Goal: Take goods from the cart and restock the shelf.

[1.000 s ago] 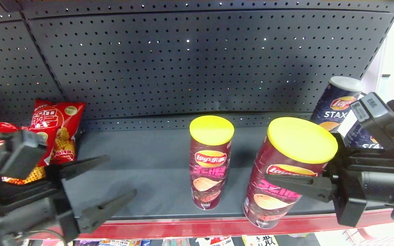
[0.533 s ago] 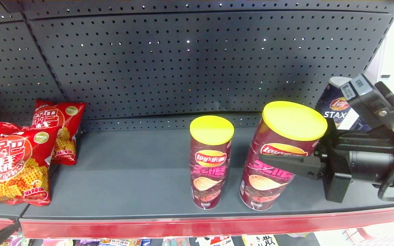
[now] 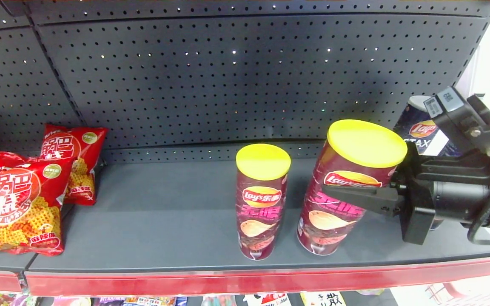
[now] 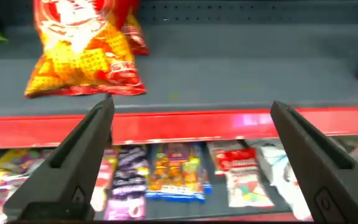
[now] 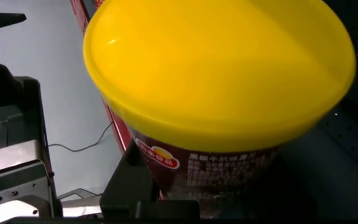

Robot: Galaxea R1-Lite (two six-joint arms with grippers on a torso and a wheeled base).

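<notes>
Two maroon chip cans with yellow lids are on the shelf [image 3: 164, 221] now. One can stands on its own [image 3: 262, 199]. The other can [image 3: 334, 221] sits just to its right, pinched around the upper body by the right hand [image 3: 347, 185]. From the right wrist cam you mostly get its yellow lid [image 5: 216, 62].

The worry for me is that the held can is clearly tilted, top leaning away from its neighbour, and I can't tell if its base is actually flat on the shelf. If it's let go like that, I'd guess it rocks and either knocks the standing can or rolls toward the red front lip. The wrist is also right in front of the blue cans [image 3: 419, 127] at the back right, so a sloppy pull-out could bump those.

Compared to a second ago, the held can was hanging over the front edge. It's now further in and higher, about level with the other one. The left hand [image 4: 192, 106], fingers spread wide and holding nothing, has drawn back from in front of the red snack bags [image 3: 24, 204] to in front of the shelf lip.
</notes>
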